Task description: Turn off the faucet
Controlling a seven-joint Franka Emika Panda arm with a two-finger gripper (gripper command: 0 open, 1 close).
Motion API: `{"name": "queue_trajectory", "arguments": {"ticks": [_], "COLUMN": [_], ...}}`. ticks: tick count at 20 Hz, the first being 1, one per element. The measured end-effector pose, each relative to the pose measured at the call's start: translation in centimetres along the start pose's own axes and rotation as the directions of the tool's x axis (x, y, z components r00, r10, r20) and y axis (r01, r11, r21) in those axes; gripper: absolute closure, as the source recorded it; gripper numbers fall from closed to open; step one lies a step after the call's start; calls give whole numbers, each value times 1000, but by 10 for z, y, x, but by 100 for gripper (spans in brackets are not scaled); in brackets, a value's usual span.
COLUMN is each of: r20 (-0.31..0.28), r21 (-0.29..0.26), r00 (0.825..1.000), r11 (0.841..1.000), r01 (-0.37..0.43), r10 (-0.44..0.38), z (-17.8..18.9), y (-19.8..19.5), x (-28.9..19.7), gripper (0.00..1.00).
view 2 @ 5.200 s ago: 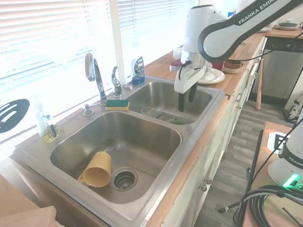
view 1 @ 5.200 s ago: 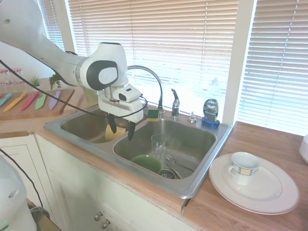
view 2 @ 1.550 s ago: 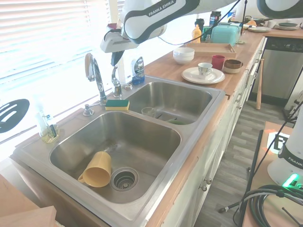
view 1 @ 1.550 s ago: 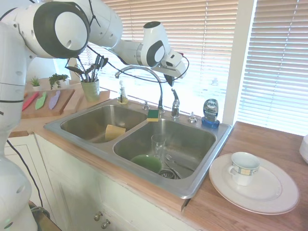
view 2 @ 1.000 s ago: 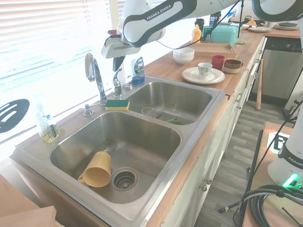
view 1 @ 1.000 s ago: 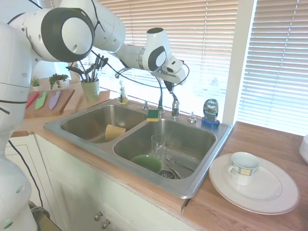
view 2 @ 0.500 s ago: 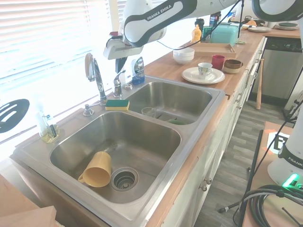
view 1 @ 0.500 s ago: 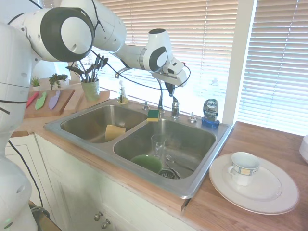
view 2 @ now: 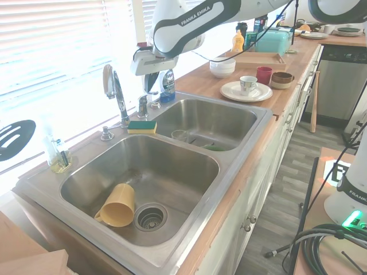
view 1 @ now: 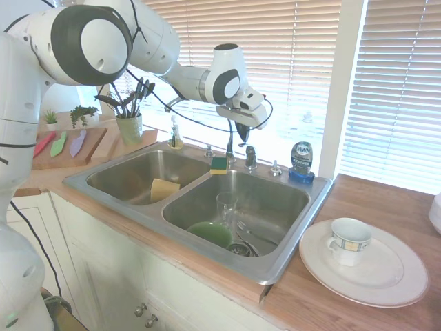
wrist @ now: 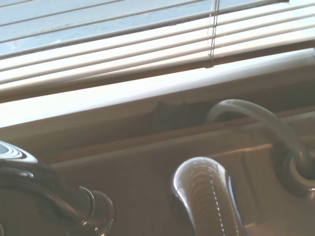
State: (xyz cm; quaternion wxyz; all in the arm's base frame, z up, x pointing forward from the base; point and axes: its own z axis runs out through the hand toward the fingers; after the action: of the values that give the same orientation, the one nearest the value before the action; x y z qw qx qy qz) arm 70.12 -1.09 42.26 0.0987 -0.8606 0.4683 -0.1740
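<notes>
Kitchen window blinds (view 1: 275,62) back a wooden counter (view 1: 386,207) with a double steel sink (view 1: 275,265). Faucet (view 1: 249,157) stands on the far sink rim between the basins, lever handle upright beside the arched spout; the handle's rounded chrome top shows in the lower middle of the wrist view. Hand (view 1: 242,134) hangs directly over the handle, fingertips at its top; fingers closed. Blue soap bottle (view 1: 301,162) stands right of the faucet, green-yellow sponge (view 1: 219,164) left.

Close on a chrome lever handle (wrist: 209,196) — window blinds (wrist: 123,44) above, pale sill (wrist: 147,93) between, slightly blurred.
</notes>
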Motion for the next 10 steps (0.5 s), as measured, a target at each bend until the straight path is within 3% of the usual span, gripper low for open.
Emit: {"name": "queue_trajectory", "arguments": {"ticks": [7, 10], "r20": [29, 106], "r21": [-37, -150], "r00": [1000, 994], "r11": [999, 989], "r01": [-8, -12], "r10": [9, 28], "z": [-12, -23], "y": [10, 23], "x": [-3, -10], "gripper": [100, 100]}}
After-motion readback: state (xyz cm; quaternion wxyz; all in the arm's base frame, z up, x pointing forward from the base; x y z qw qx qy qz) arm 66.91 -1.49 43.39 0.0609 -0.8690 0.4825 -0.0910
